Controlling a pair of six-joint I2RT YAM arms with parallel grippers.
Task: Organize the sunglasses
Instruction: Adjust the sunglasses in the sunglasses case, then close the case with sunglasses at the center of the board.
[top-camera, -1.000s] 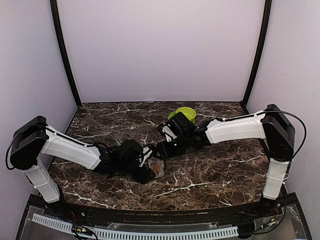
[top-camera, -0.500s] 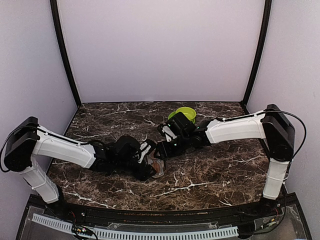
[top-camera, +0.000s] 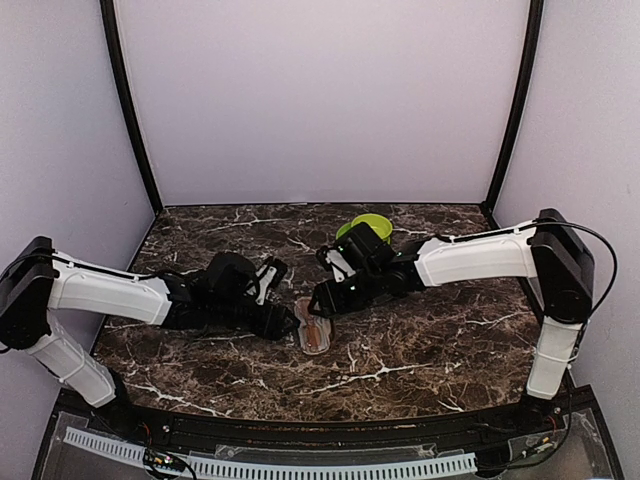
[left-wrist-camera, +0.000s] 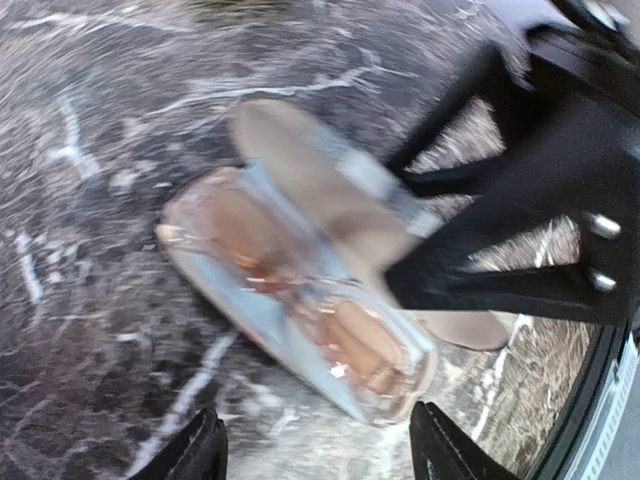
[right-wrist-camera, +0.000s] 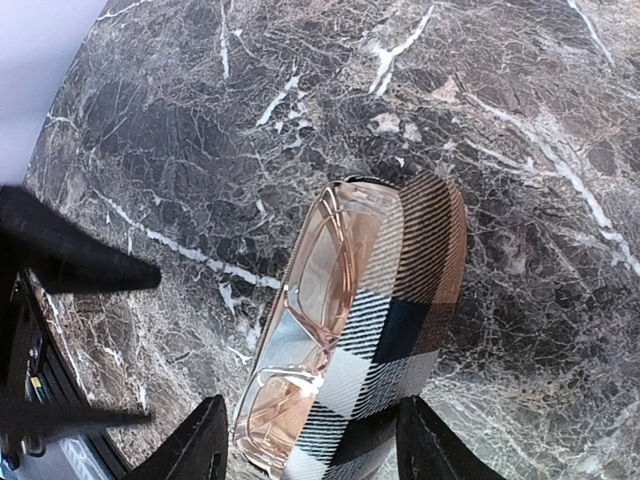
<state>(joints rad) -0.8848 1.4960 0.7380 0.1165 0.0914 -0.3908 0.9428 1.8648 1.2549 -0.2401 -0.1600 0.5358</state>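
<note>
The sunglasses (right-wrist-camera: 310, 330) are lying lens-side up on the open plaid case (right-wrist-camera: 410, 320), a little toward 6 o'clock from the middle of the counter (right-wrist-camera: 520, 150). So the stowing step is looking nearly done, and closing the case is what remains.

The right gripper (top-camera: 323, 298) is reaching in from 1 o'clock. Its fingers are hovering open over both long edges of the case at its 12 o'clock end, so they are not clamping it yet. The left gripper (top-camera: 283, 322) is hovering just beside the case at 9 o'clock, its fingers standing apart and carrying nothing.

In the overhead view, the long axis of the glasses and of the case is running nearly 12 to 6, tipped slightly toward 11 and 5. The glasses are hugging one long side of the plaid lining rather than its centre. Whether their temples are folded is not showing.

The next move is probably calling for the left fingers to fold the lid over along that axis while the right fingers are steadying the case, without nudging the glasses off the lining.

A green bowl (top-camera: 368, 228) is sitting well apart toward 1 o'clock.
</note>
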